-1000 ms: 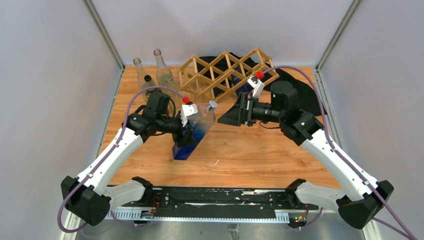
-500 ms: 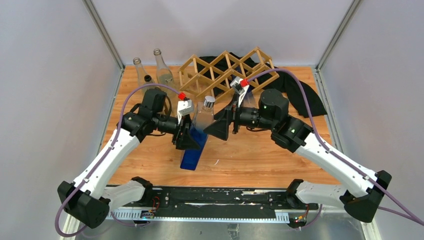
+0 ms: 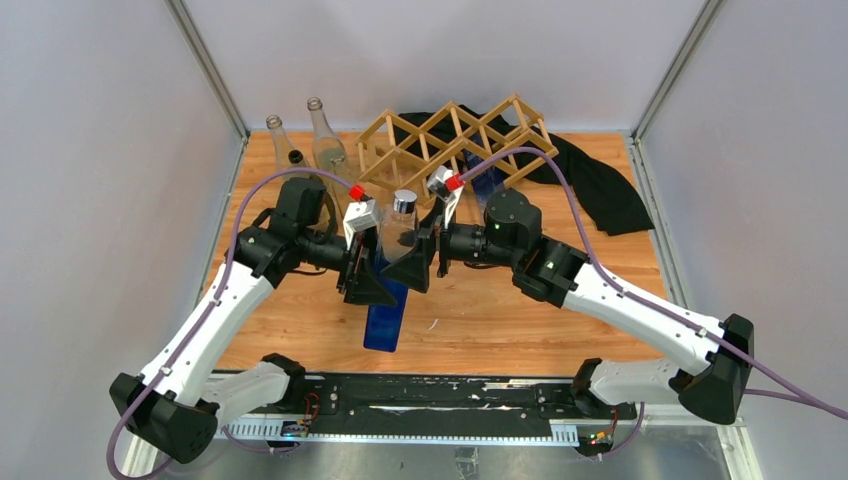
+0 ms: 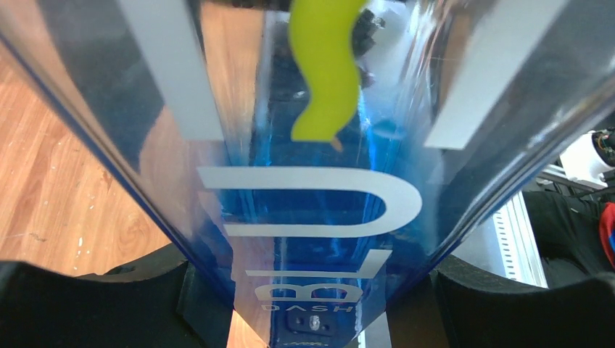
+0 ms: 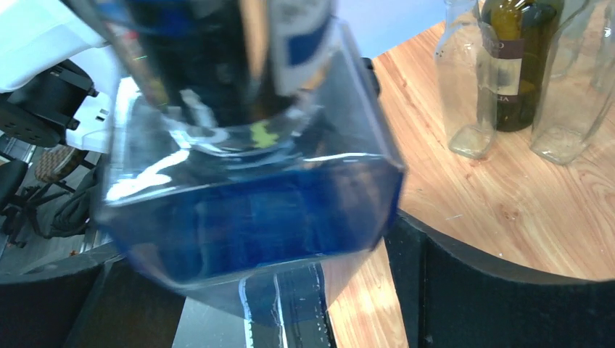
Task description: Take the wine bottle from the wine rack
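We count one wine rack (image 3: 440, 140), a light wooden lattice of diamond cells, standing at the far side of the surface (image 3: 500, 310) with a black cloth (image 3: 600, 190) behind and beside it.

One wine bottle (image 3: 384, 318), blue glass with a silver cap (image 3: 403, 201), is off the rack. It is held above the surface just in front of the rack, nearly upright, with the cap uppermost.

The left gripper (image 3: 368, 280) is clamped on the bottle's body. The right gripper (image 3: 410, 270) stands wide, one finger on each side of the bottle's blue lower part, and bare wood shows between the glass and one finger.

Three more bottles stand together at the far left corner: one clear bottle (image 5: 468, 87), one dark green bottle (image 5: 513, 58) and a second clear one (image 5: 573, 101). The green one has a dark label whose writing is too small for us to read.

On the held bottle we see large white lettering (image 4: 312, 199) and one yellow-green squiggle (image 4: 324, 65). Through the glass we cannot make out a word.
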`<act>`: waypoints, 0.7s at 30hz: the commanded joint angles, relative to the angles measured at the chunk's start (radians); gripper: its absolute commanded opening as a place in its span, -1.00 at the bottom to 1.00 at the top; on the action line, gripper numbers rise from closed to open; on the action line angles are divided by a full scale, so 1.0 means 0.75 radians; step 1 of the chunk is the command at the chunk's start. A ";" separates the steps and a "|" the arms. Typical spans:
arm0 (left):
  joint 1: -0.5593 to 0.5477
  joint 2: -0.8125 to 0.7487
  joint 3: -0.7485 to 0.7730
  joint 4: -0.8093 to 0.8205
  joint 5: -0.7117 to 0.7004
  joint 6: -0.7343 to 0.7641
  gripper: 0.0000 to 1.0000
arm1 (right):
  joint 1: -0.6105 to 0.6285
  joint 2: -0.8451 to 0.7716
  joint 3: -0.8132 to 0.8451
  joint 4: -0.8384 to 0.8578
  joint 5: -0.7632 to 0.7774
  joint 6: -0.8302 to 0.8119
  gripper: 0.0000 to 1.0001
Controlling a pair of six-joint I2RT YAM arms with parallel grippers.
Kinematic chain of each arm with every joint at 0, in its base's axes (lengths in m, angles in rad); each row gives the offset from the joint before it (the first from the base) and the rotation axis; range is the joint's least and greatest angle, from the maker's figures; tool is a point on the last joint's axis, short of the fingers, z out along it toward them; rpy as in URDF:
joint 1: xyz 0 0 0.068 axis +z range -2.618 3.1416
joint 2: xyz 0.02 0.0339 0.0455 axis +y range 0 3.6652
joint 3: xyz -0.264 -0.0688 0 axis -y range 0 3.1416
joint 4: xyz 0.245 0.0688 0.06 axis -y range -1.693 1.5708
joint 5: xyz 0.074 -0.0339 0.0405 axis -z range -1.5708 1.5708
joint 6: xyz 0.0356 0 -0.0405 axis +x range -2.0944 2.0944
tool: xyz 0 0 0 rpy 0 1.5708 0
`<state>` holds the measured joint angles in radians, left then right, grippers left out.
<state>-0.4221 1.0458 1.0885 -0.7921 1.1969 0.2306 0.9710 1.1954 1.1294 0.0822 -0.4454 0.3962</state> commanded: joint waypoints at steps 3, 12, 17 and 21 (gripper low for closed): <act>-0.002 -0.071 0.077 0.050 0.162 -0.028 -1.00 | 0.020 0.018 0.008 0.072 0.018 -0.031 0.63; 0.024 -0.034 0.206 -0.209 -0.364 0.161 0.99 | 0.016 0.049 0.176 -0.212 0.177 -0.149 -1.00; 0.209 0.042 0.354 -0.377 -0.551 0.226 1.00 | 0.011 0.056 0.240 -0.294 0.323 -0.270 -1.00; 0.423 0.058 0.399 -0.414 -0.599 0.227 1.00 | -0.001 0.091 0.251 -0.296 0.440 -0.359 -1.00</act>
<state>-0.2245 1.0733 1.3518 -1.0180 0.8433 0.3687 0.9810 1.2701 1.2301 -0.2279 -0.2268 0.2073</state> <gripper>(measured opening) 0.996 0.662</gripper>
